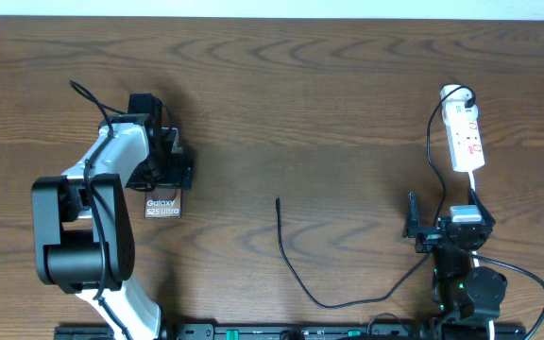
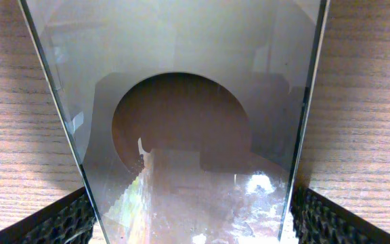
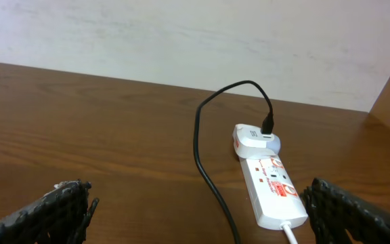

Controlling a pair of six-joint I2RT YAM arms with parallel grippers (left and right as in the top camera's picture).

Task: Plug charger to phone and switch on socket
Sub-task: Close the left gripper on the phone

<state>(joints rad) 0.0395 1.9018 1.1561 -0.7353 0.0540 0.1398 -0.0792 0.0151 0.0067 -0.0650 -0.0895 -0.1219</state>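
The phone (image 1: 161, 207) lies at the left, mostly hidden under my left gripper (image 1: 170, 173); only its end with the white "Galaxy" lettering shows. In the left wrist view the phone's glossy face (image 2: 195, 102) fills the frame, and my left gripper (image 2: 191, 220) is open around its two long edges. The charger cable (image 1: 296, 279) runs from a white adapter (image 1: 456, 94) on the socket (image 1: 467, 140), loops along the front edge, and ends in a free plug tip (image 1: 278, 201) at mid table. My right gripper (image 1: 445, 219) is open and empty just in front of the socket (image 3: 271, 184).
The socket's white cord (image 3: 291, 234) leaves its near end, between my right fingers. The black cable (image 3: 205, 163) crosses the wood left of the strip. A pale wall stands behind the table's far edge.
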